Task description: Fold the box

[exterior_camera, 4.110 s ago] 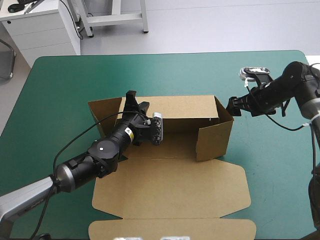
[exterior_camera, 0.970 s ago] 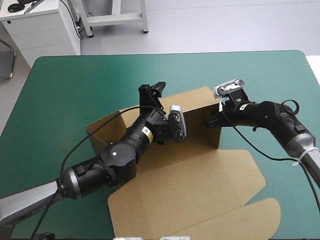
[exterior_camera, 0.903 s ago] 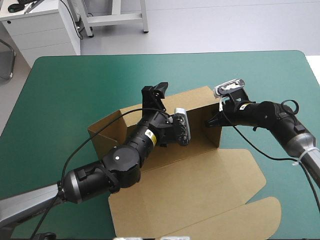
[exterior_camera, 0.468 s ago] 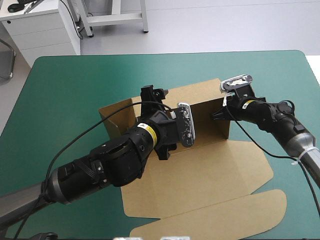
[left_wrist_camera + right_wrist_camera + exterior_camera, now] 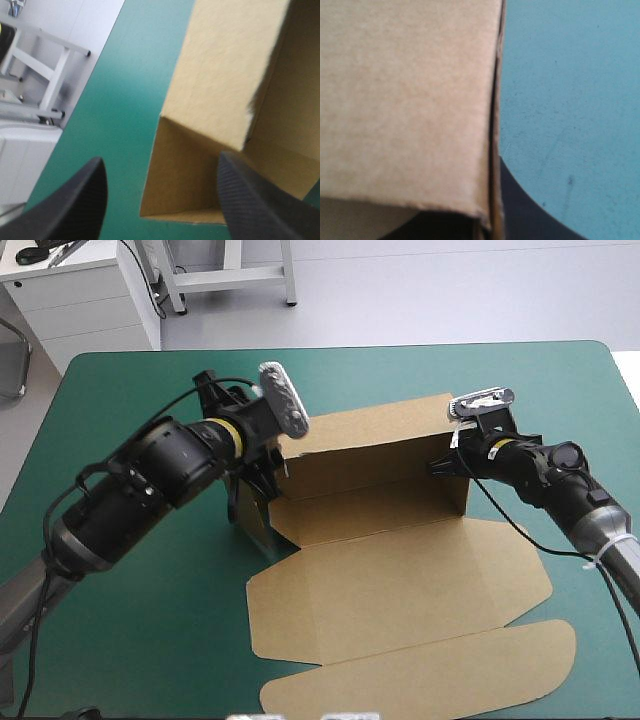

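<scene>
Roughly halfway: left pincer (image 5: pixel 160 170) is hanging spread over the left corner of the box (image 5: pixel 380 540), and right pincer (image 5: pixel 441 466) is pinching its right end wall. Back and end walls are standing; big front panels are lying flat, not yet tucked.

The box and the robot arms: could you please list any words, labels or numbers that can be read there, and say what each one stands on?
No text can be read in any view.
The box: plain brown board, no print or label showing.
The yellow band on the left arm: possibly a label, too small to read.
</scene>
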You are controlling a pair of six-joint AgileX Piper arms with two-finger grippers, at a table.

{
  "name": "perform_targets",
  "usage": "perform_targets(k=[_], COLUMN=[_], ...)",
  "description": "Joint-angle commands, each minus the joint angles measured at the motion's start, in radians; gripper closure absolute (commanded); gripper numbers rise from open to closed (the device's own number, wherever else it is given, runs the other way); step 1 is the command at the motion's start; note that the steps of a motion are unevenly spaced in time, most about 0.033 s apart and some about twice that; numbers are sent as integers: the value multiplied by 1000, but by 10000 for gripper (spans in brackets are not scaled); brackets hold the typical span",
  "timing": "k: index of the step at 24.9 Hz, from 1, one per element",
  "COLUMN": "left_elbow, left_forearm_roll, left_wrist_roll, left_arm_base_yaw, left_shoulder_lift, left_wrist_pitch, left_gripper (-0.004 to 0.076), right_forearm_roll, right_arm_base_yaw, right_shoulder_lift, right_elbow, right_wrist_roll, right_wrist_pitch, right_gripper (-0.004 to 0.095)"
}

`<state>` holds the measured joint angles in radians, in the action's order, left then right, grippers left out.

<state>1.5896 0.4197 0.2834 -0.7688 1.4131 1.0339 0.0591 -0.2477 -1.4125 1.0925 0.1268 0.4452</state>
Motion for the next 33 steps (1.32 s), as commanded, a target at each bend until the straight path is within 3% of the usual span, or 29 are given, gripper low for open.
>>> perform_targets(k=[1,4,5,8,14,19,24,33], left_elbow=[43,43,43,43,-13,-330,-492,-555], left_forearm_roll=[-94,-204,-280,-376,-397,-346,-347,-345], left_wrist_roll=[1,-13,-13,-15,-56,-179,-194,-192], left_arm_base_yaw=[141,269,339,453,517,517,517,517], left_shoulder_lift=[-50,-80,-109,-173,-280,-473,-578,-612], left_wrist_pitch=[-46,-51,-61,-85,-118,-369,-415,-381], left_gripper=[448,635,729,731,731,731,731,731], right_forearm_roll=[-10,-10,-10,-8,13,17,22,21], right_arm_base_yaw=[4,4,4,4,4,4,4,4], right_shoulder_lift=[31,31,31,31,31,31,33,31], right_elbow=[29,29,29,29,29,29,33,220], right_wrist_roll=[-4,-4,-4,-4,-8,-6,-6,-3], right_wrist_pitch=[-67,-67,-67,-67,-61,-45,-19,377], right_gripper=[906,908,909,909,909,909,909,909])
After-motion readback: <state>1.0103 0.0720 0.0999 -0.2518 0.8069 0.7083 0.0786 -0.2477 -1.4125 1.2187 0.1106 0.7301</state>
